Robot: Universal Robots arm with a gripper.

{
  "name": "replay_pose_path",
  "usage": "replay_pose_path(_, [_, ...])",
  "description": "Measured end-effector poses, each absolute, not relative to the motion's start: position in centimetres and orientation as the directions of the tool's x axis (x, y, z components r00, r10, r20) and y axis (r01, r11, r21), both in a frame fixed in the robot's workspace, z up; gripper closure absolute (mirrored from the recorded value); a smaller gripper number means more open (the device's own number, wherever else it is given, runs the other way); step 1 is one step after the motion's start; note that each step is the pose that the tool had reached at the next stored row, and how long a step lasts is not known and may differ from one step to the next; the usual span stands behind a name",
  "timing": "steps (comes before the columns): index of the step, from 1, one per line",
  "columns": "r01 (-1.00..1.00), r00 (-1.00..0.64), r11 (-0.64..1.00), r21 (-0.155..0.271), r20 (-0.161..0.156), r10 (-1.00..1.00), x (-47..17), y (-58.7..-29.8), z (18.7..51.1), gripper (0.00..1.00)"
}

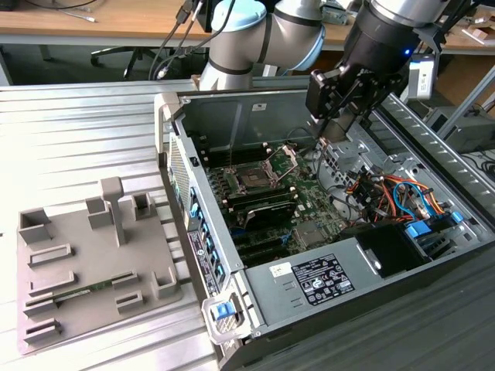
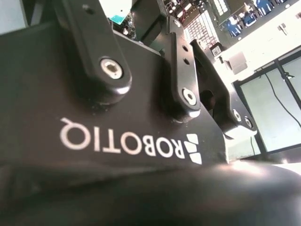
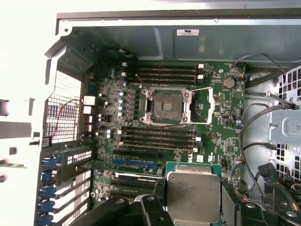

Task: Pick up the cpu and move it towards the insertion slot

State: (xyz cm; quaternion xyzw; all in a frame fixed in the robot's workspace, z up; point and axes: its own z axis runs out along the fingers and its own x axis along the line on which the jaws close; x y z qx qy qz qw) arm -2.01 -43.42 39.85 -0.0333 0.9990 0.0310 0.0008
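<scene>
Overhead, tool gripping cpu, insertion slot well apart

Ribbed metal bench, wooden desk behind w/ office chair base under it.

An open computer case lies on its side on a ribbed metal surface, exposing a green motherboard with long black memory slots above and below its centre. Orange and blue cables run beside a grey power supply bearing a white label. On the exterior view's left, a grey fixture tray with upright blocks holds a thin green memory stick. A wooden desk stands behind.
</scene>
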Motion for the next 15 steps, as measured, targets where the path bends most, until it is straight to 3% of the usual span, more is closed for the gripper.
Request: replay_pose_path(15, [-0.067,-0.998,0.996,0.062,-0.004,-0.066,-2.01,-42.92,39.51,0.45])
